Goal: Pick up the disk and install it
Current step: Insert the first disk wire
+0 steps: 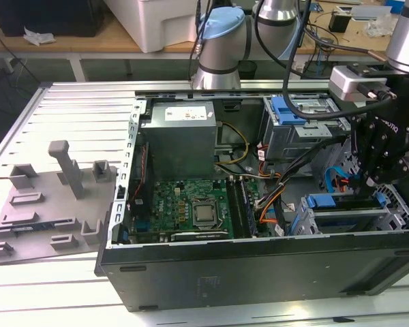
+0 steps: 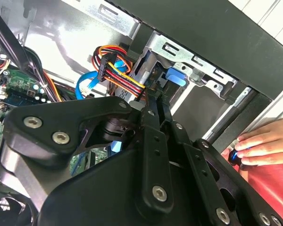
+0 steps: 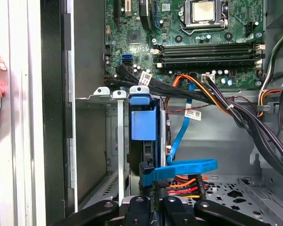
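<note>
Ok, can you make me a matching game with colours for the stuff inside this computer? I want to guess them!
Things:
1. motherboard
2. flat cable
3. power-supply box
4. claw

Colours:
A. black
B. green
C. grey
D. blue

Pairs: 1-B, 2-D, 3-C, 4-A

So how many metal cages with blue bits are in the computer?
2. In the exterior view, one drive cage stands beside the power supply, blue bracket on top; a second drive cage lies nearer the camera, beneath the gripper. The gripper may hide more.
</note>
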